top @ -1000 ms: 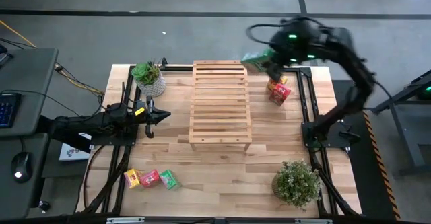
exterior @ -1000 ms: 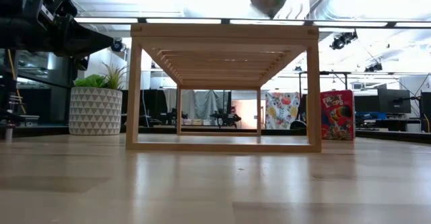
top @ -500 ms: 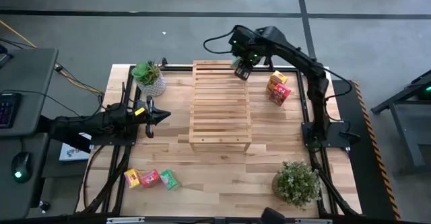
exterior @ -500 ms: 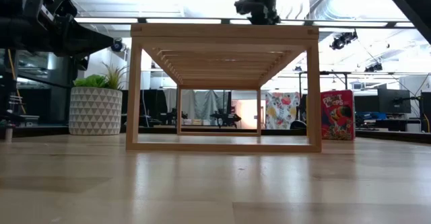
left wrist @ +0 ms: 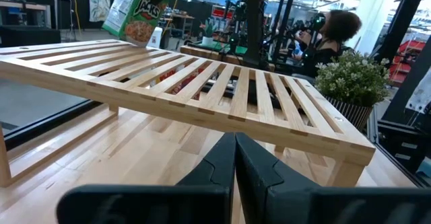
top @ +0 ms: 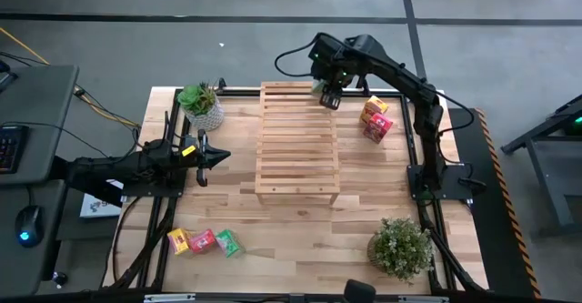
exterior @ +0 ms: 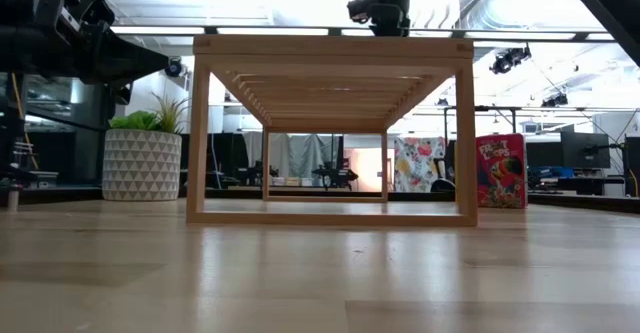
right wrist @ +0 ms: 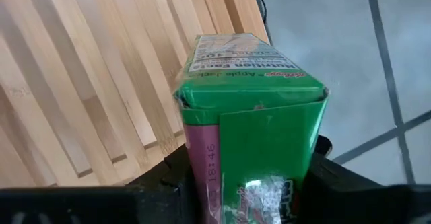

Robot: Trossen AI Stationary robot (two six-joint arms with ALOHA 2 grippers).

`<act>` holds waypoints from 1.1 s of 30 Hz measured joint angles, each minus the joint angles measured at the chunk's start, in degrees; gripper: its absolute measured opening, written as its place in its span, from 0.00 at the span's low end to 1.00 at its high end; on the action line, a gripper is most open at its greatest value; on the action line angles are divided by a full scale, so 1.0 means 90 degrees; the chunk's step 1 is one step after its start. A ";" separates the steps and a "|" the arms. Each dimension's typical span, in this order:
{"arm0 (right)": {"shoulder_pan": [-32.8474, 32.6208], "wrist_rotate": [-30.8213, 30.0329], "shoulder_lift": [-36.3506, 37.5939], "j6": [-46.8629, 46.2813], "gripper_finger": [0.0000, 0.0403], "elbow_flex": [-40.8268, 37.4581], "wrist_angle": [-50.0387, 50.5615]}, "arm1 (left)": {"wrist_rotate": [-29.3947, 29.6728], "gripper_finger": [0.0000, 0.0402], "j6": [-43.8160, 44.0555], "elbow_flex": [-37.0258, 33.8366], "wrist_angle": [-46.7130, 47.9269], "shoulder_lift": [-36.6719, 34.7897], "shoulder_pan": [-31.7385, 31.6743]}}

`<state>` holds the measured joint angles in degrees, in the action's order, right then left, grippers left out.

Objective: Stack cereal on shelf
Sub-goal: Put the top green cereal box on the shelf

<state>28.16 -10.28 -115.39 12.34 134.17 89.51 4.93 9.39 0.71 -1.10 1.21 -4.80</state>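
Right wrist view: right gripper (right wrist: 246, 177) clamps the green cereal box (right wrist: 249, 116) above the shelf's (top: 298, 139) far corner. Light, crushable cardboard; you grip its flat sides gently. Left gripper (left wrist: 235, 158) shut, idle.

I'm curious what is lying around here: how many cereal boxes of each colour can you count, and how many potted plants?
Green cereal boxes: 2
Pink-red cereal boxes: 2
Yellow cereal boxes: 2
Potted plants: 2
Total: 8
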 joint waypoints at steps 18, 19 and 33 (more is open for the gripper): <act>-0.0003 0.0261 0.0010 -0.0032 0.64 0.0000 -0.0223 | -0.0002 0.01 -0.0002 0.0000 -0.0002 0.0000 0.0000; -0.0003 0.0262 0.0010 -0.0032 0.64 0.0000 -0.0228 | -0.0002 0.01 -0.0001 0.0000 -0.0002 0.0000 0.0001; 0.0148 0.0075 0.0043 0.0037 0.64 0.0000 -0.0160 | -0.0002 0.01 0.0000 0.0000 -0.0002 0.0002 0.0002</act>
<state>29.50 -9.61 -115.01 12.67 134.17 88.07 4.91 9.39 0.71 -1.13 1.23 -4.78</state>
